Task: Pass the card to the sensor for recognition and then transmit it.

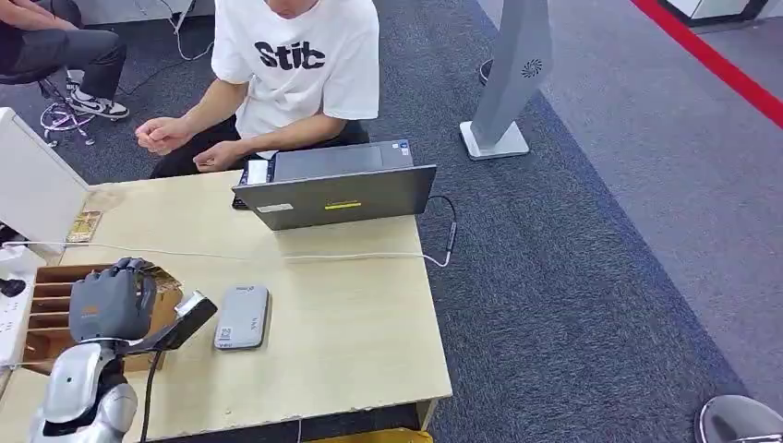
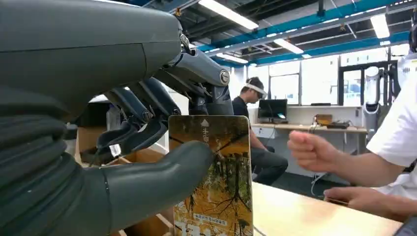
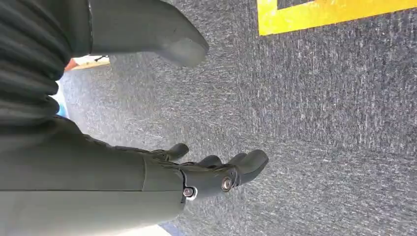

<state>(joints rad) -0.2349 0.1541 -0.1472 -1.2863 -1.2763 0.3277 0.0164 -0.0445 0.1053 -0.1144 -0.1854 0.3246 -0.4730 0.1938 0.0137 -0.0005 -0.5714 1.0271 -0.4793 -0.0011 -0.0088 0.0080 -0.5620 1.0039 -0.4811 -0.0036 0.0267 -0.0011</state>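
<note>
A card (image 2: 216, 182) printed with yellow autumn trees stands upright in my left hand (image 2: 147, 147), pinched between the thick thumb and the darker fingers. In the head view my left hand (image 1: 113, 300) hovers over the wooden slotted box (image 1: 51, 305) at the table's left, and a corner of the card (image 1: 166, 279) peeks out beside it. The grey card sensor (image 1: 242, 317) lies flat on the table just right of that hand. My right hand (image 3: 216, 174) hangs over grey carpet with fingers apart and nothing in it.
A person in a white T-shirt (image 1: 300, 65) sits across the table behind an open laptop (image 1: 337, 189). A white cable (image 1: 277, 256) runs across the tabletop. Another card (image 1: 85, 226) lies near a white box (image 1: 32, 185) at the far left.
</note>
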